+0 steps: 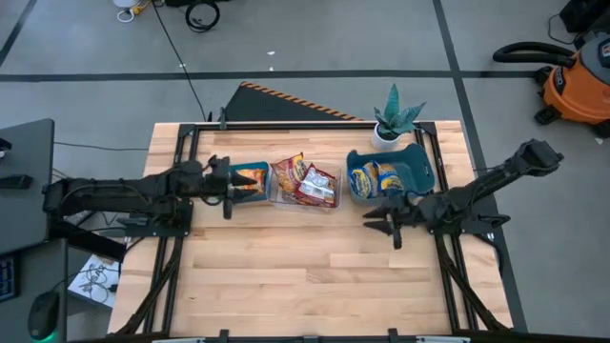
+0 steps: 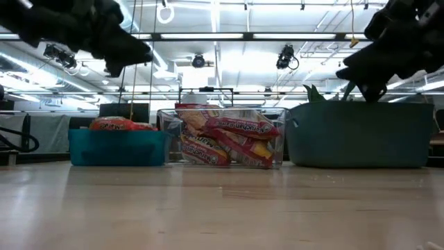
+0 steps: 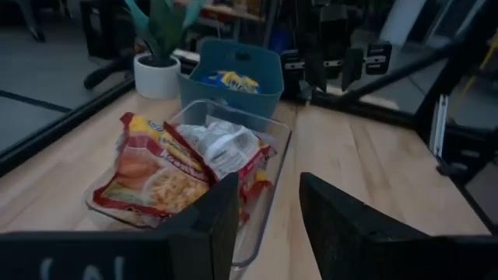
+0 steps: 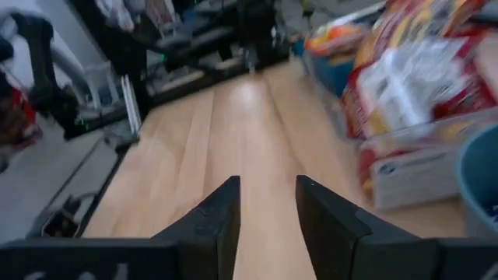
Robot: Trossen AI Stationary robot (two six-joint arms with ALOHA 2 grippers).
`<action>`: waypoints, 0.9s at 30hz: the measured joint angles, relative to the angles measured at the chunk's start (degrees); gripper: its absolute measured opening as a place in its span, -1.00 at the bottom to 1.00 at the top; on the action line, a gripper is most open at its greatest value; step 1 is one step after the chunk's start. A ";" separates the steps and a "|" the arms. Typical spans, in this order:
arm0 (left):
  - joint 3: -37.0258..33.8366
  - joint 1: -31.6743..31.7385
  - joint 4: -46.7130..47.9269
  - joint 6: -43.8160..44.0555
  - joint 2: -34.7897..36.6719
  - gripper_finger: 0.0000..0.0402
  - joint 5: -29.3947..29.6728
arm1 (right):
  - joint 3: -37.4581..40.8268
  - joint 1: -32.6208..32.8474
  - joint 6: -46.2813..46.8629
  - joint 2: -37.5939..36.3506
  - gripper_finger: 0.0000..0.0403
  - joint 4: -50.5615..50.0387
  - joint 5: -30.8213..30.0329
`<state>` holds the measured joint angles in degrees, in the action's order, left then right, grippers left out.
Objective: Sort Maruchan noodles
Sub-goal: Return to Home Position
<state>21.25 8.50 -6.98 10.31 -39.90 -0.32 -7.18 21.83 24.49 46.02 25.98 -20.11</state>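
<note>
The Maruchan noodles lie in three bins in a row across the table's far half. An orange packet (image 1: 250, 177) fills the small teal bin (image 1: 259, 193) on the left. Several red packets (image 1: 307, 181) are piled in the clear bin (image 3: 274, 134), and blue-and-yellow packets (image 1: 374, 175) sit in the larger blue bin (image 1: 419, 171). My left gripper (image 1: 228, 185) hovers partly open at the teal bin's left end, above the table. My right gripper (image 1: 383, 222) hovers partly open just near of the blue bin, raised, holding nothing.
A potted plant (image 1: 394, 121) in a white pot stands at the far edge behind the blue bin. Bare wooden tabletop (image 1: 305, 276) stretches across the near half. The left wrist view shows the right arm's gripper (image 3: 334, 54) to the right of the blue bin.
</note>
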 joint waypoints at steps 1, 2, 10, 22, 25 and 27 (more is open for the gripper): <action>-1.48 0.08 -1.51 0.35 1.03 -0.30 0.06 | 0.32 -1.08 -0.53 -1.85 -0.37 -0.31 0.82; -2.88 0.10 -2.43 0.62 2.13 -0.30 0.35 | 0.48 -2.11 -1.06 -3.82 -0.38 -1.33 1.86; -9.87 -0.01 -6.33 -1.06 11.97 -0.30 2.80 | 0.58 -5.96 -3.87 -17.12 -0.45 -6.74 9.99; -18.42 0.01 -9.49 -4.11 25.82 -0.30 6.10 | 0.57 -5.93 -7.61 -40.78 -0.45 -25.19 4.93; -20.66 0.00 -9.47 -4.60 29.31 -0.30 7.24 | 0.39 -5.91 -7.55 -45.98 -0.45 -29.79 2.14; -20.76 -0.01 -7.27 -5.00 31.48 -0.30 7.54 | -0.02 -5.85 -8.20 -45.69 -0.45 -31.77 0.47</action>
<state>0.49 8.49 -14.25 5.31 -8.42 7.22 -7.20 15.99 16.29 0.32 -5.79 -19.64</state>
